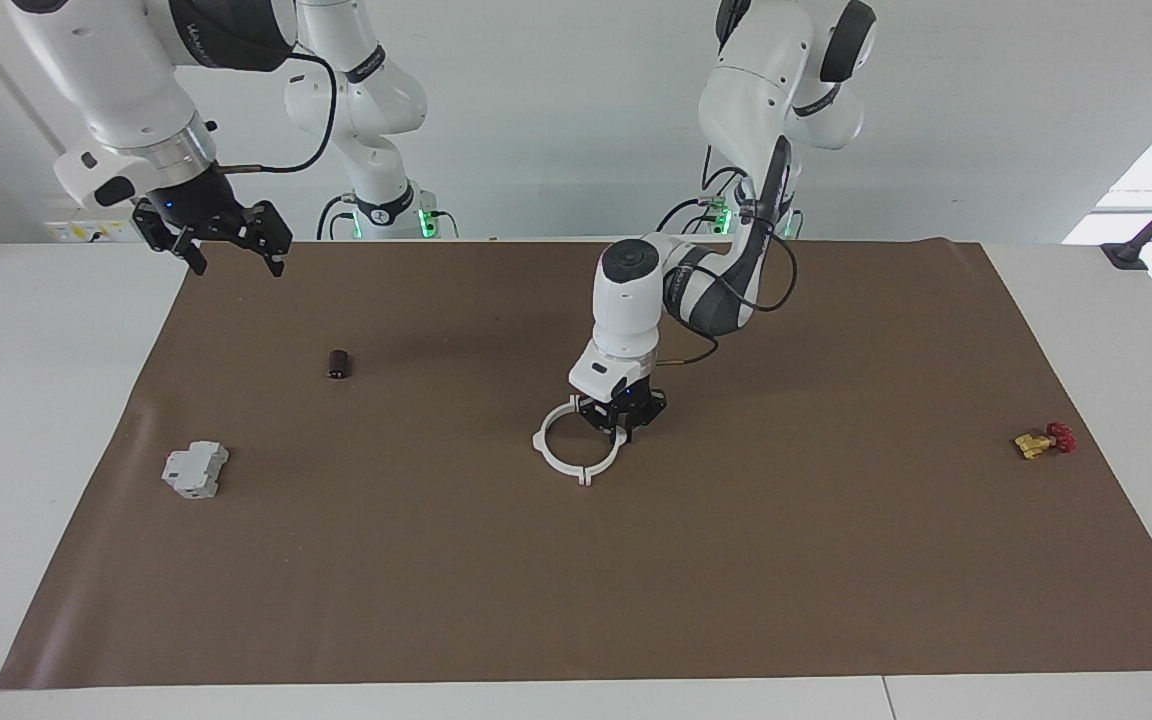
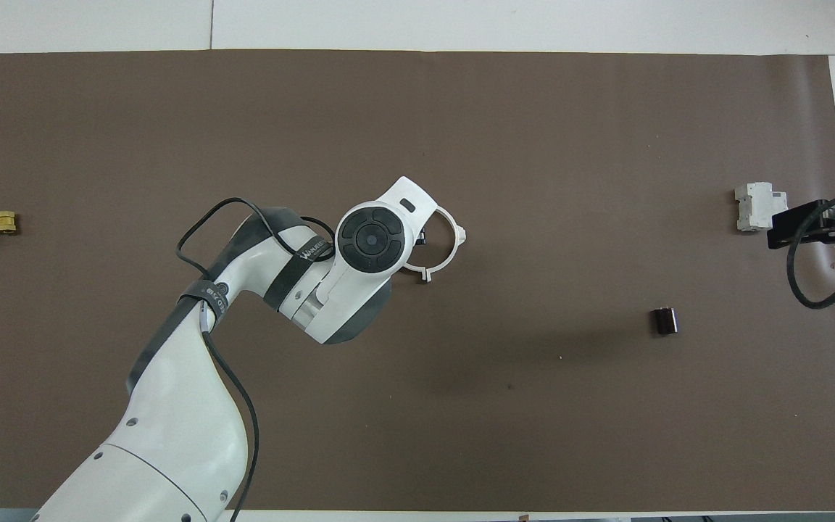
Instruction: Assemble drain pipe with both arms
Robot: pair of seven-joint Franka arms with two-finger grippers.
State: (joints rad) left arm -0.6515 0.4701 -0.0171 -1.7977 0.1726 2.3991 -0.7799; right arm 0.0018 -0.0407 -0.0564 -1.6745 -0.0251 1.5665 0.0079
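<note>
Drain pipe lies as one white ring mid-tabletop on the brown sheet; left claw is down at its rim on the side toward the left arm's end, gripping it. Right claw hangs open in the air over the sheet's corner at the right arm's end, waiting. Grey block and dark cylinder sit toward that end, well apart from the ring.

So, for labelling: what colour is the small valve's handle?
Red, on a brass valve; clearest in the facing view.
</note>
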